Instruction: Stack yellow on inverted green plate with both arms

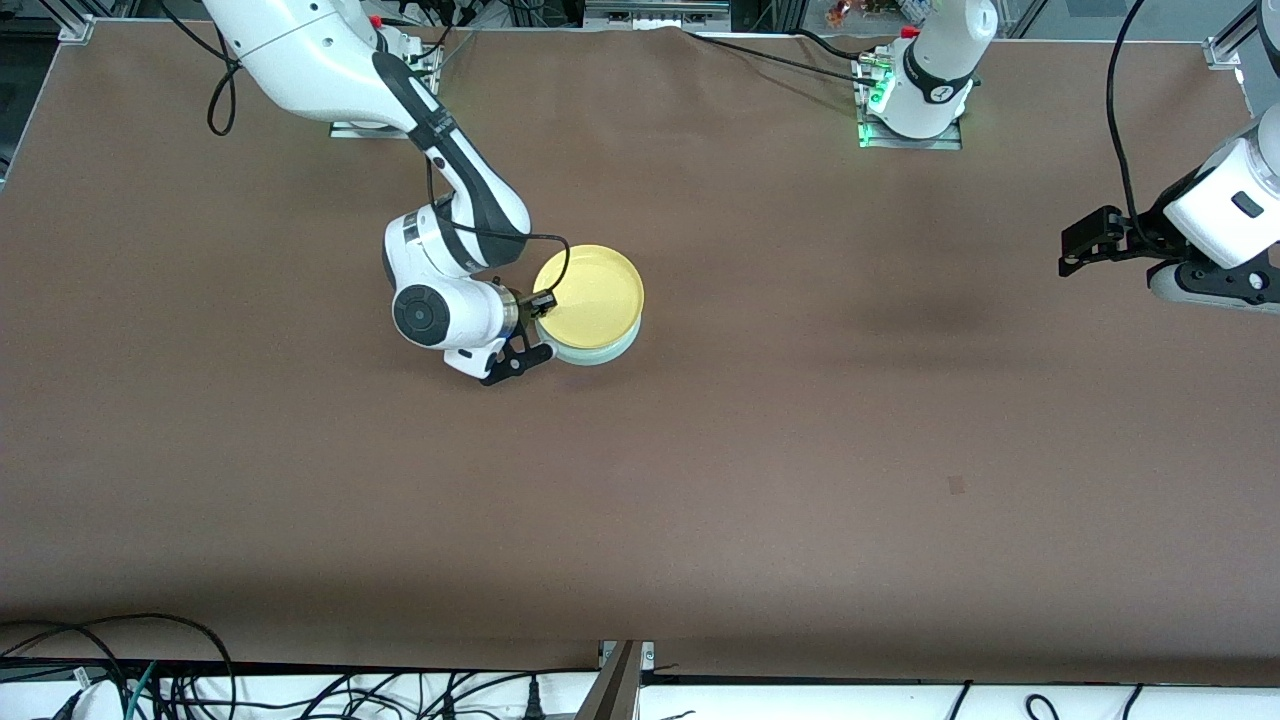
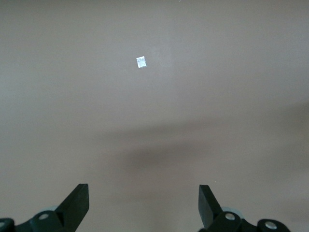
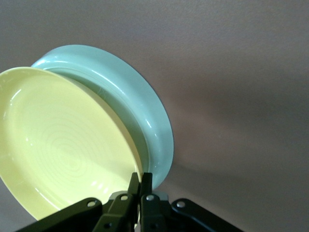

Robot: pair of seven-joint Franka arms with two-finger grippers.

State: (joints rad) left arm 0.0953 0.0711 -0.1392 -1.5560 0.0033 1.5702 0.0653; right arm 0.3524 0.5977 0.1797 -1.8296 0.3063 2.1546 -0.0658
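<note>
The yellow plate [image 1: 590, 295] sits rim up on the inverted pale green plate [image 1: 600, 352], toward the right arm's end of the table. My right gripper [image 1: 540, 325] is shut on the yellow plate's rim at the edge toward the right arm's end. In the right wrist view the yellow plate [image 3: 58, 145] lies against the green plate [image 3: 140, 106], and the right gripper [image 3: 140, 181] pinches the yellow rim. My left gripper [image 1: 1070, 255] waits open and empty above the table at the left arm's end; in the left wrist view it [image 2: 144, 200] shows only bare table and a small white scrap.
The brown table [image 1: 800, 450] stretches wide around the stack. A small white scrap [image 2: 141, 62] lies on the table below the left gripper. Cables [image 1: 200, 680] run along the table's front edge, nearest the front camera.
</note>
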